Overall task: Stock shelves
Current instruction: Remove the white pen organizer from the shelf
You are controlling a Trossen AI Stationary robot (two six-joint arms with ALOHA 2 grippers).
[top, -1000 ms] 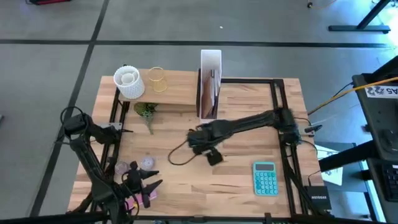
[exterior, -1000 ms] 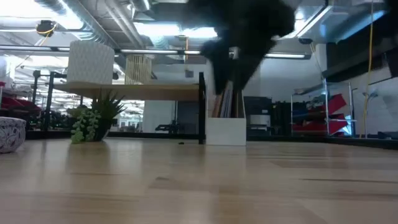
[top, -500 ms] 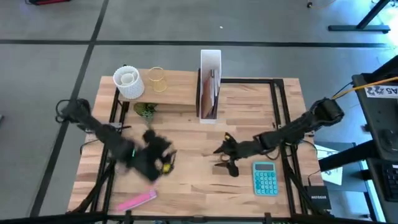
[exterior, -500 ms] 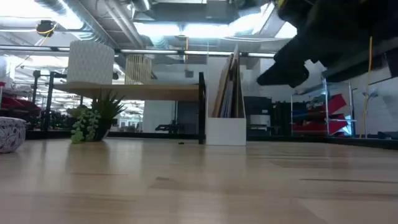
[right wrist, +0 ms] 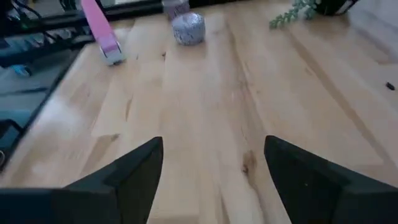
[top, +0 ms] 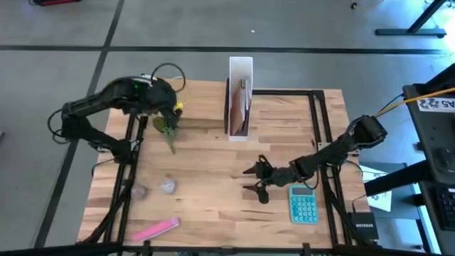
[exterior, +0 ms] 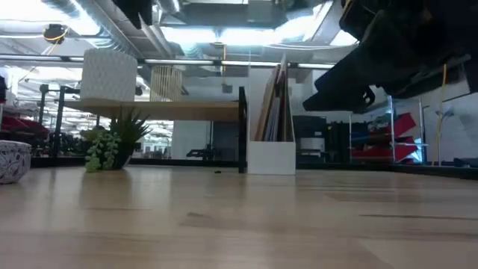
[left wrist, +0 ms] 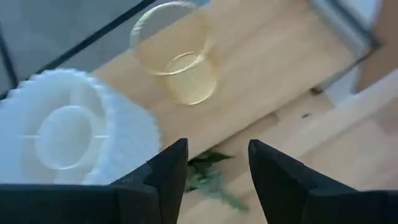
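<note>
Shelf (top: 202,107) at eleven o'clock, file box (top: 240,96) beside it. Left hand (top: 169,114) spread above the plant (top: 168,129); best lowered squarely over it before closing. Right hand (top: 254,179) spread, idle mid-worktop (top: 213,192).

Dark arms, black looping cables

The shelf (top: 202,107), a light-wood plank on a black frame, stood raised at the table's far edge. Just beside its right end, the white file box (top: 240,78) stood upright, tall and narrow, with flat items standing inside.
</note>
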